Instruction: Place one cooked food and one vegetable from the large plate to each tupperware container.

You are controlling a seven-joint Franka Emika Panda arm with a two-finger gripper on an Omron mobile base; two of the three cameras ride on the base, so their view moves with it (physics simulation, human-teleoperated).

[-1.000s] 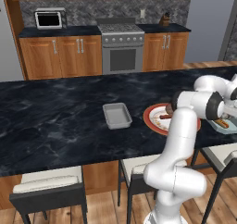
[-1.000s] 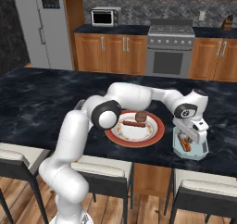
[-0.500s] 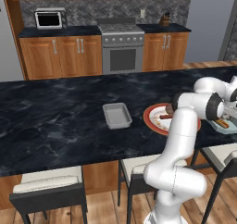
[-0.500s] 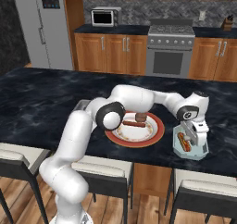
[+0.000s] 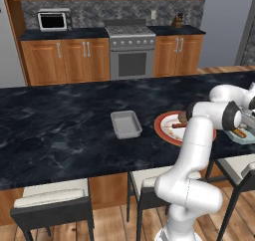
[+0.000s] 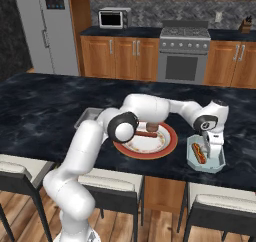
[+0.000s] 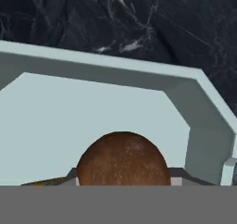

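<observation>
The large red-rimmed plate (image 6: 165, 147) lies on the dark island counter with a sausage (image 6: 145, 134) and a dark brown piece (image 6: 151, 128) on it. Right of it sits the pale blue container (image 6: 216, 164), holding a hot dog (image 6: 199, 152). My gripper (image 6: 216, 152) reaches down into that container beside the hot dog. In the hand view my gripper (image 7: 124, 177) is shut on a brown rounded piece of food (image 7: 122, 156) just over the container's pale floor (image 7: 69, 121). The grey container (image 5: 125, 124) stands left of the plate (image 5: 167, 130), with nothing in it.
My own arm arches over the plate and hides part of it. The counter's front edge runs just below the containers, with stools (image 6: 105, 183) under it. A stove (image 6: 182, 61) and cabinets stand along the far wall.
My gripper has sunk a little lower into the pale blue container with the brown food in it. Nothing else has moved.
</observation>
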